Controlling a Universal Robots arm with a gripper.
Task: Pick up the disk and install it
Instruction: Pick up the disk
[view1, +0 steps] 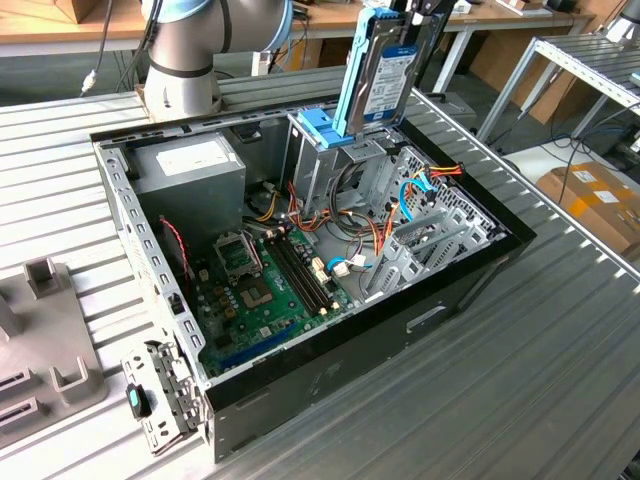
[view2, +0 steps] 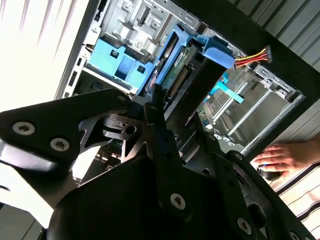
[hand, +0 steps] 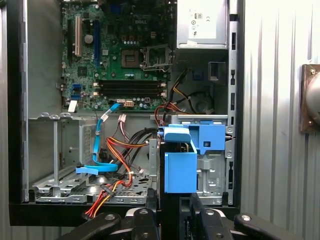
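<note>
**Exterior view.** The end effector (view1: 408, 15) is closed on the upper end of the disk (view1: 378, 75). The disk hangs upright beneath it, with a blue rail on one long edge. Straight below the disk's lower end is the cage (view1: 330, 178), topped by a blue bracket (view1: 318, 128). The cage sits inside the open computer case (view1: 400, 325) on the bench (view1: 560, 390). I cannot tell whether the disk touches the bracket.

**Second wrist view.** The disk (view2: 187, 85) runs away from the end effector toward the cage mouth, and the bracket (view2: 117, 62) is just beside its far end. A cable plug (view2: 252, 54) lies near that end on the other side. A hand (view2: 282, 156) rests outside the case wall, off to one side of the end effector.

**First wrist view.** The disk (hand: 180, 172) shows edge-on, clamped from both sides. Loose wires (hand: 117, 187) lie beside the cage.

**Risks (judgement):**
- If the disk is skewed to the slot, the rail could catch on the bracket and jam or twist in the grip.
- The wires or the plug could be pinched if they stray under the lower end.
- The hand is close enough to be a concern if it reaches in.

**Count:** one disk, one rail, one end effector, one cage, one bracket, one case, one hand.
</note>
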